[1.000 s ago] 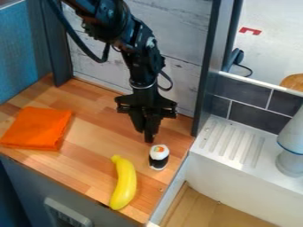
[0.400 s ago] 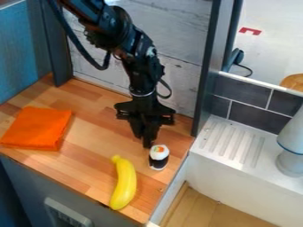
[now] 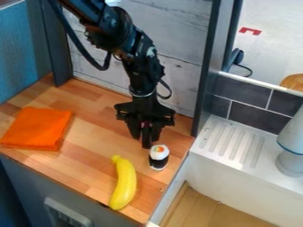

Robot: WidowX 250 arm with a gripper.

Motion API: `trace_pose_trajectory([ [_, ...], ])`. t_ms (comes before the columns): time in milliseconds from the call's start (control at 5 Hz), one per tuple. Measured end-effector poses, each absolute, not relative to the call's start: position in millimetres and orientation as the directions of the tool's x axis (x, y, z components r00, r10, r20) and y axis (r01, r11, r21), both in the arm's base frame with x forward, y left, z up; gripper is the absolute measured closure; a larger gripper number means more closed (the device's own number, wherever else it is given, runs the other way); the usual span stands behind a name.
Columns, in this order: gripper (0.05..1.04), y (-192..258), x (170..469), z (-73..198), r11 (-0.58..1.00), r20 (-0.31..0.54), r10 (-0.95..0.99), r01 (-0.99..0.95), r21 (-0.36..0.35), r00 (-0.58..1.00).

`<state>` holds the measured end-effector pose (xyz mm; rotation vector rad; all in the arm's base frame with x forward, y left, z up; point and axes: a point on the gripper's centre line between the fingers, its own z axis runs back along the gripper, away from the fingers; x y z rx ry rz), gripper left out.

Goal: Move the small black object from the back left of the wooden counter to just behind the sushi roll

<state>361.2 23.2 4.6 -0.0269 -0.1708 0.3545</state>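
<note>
Sushi roll (image 3: 158, 158) ×1, beside claw (image 3: 146, 142) | banana (image 3: 123, 182) ×1 | orange cloth (image 3: 36, 127) ×1

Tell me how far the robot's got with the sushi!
Getting close looks done: the gripper is right by the toy sushi. Nothing looks picked up; the toy sushi stands on the wooden counter, so any grabbing and lifting is still left.
</note>
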Motion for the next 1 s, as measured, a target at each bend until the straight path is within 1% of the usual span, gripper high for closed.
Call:
trace_pose_trajectory([
  [200, 0.11, 22.1, 359.3, 3.8, 0.935, 0.151, 0.354, -0.349, -0.06, 0.923],
  [400, 0.077, 21.5, 356.4, 2.6, 0.935, 0.14, 0.355, -0.35, -0.059, 0.924],
  [600, 0.081, 21.6, 351.5, 13.1, 0.93, 0.12, 0.368, -0.365, -0.053, 0.922],
  [800, 0.083, 31.1, 346.4, 36.4, 0.91, 0.067, 0.41, -0.413, 0.027, 0.909],
  [1000, 0.083, 33.5, 336.1, 78.7, 0.895, 0.062, 0.443, -0.445, 0.021, 0.894],
])
